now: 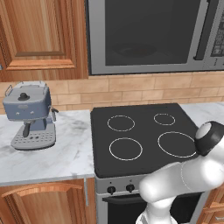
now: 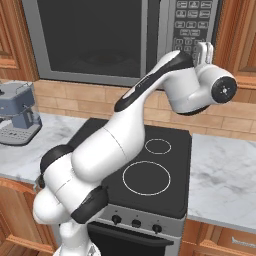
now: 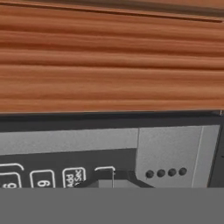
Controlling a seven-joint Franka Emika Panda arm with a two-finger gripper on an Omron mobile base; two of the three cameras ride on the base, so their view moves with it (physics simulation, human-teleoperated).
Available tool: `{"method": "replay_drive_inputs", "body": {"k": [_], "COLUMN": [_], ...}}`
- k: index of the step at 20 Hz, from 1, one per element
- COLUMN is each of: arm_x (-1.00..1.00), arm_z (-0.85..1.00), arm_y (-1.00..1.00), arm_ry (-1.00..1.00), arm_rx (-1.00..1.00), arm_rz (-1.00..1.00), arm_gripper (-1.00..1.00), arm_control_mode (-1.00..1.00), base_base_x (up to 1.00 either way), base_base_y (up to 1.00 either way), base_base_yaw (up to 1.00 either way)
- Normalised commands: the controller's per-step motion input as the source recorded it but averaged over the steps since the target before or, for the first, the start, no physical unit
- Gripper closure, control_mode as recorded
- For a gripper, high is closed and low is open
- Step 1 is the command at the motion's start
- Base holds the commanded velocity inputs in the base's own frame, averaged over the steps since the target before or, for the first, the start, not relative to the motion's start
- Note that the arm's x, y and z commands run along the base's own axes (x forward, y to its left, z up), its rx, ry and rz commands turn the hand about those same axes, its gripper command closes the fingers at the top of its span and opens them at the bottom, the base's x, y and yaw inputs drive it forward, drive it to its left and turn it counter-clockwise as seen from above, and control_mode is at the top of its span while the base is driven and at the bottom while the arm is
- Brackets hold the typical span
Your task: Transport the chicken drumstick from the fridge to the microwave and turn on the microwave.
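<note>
End effector [image 3: 112,180], fingertips together, against the keypad [image 3: 43,177] of the closed microwave [image 1: 148,37], dim plate [image 1: 131,51] inside.

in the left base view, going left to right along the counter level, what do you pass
Blue-grey espresso machine → bare marble counter → black stovetop with four ring burners → the robot's white arm at the right edge.
</note>
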Motion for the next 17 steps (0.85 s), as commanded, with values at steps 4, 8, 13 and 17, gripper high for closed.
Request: {"method": "replay_drive_inputs", "body": {"k": [4,8,13,17], "arm_x": [0.21,0.22,0.11,0.00], "arm_z": [-0.05,-0.04,-0.08,-0.01], "arm_y": [-0.06,-0.05,-0.01,0.00], "arm_ry": [0.00,0.00,0.00,0.00], "arm_rx": [0.01,0.01,0.00,0.00], "arm_rz": [0.00,0.00,0.00,0.00], "arm_gripper": [1.00,1.00,1.00,1.00], "arm_control_mode": [-1.00,-1.00,-1.00,-1.00], "base_base_x": [0.00,0.00,0.00,0.00], "base_base_y": [0.00,0.00,0.00,0.00], "base_base_yaw": [0.00,0.00,0.00,0.00]}}
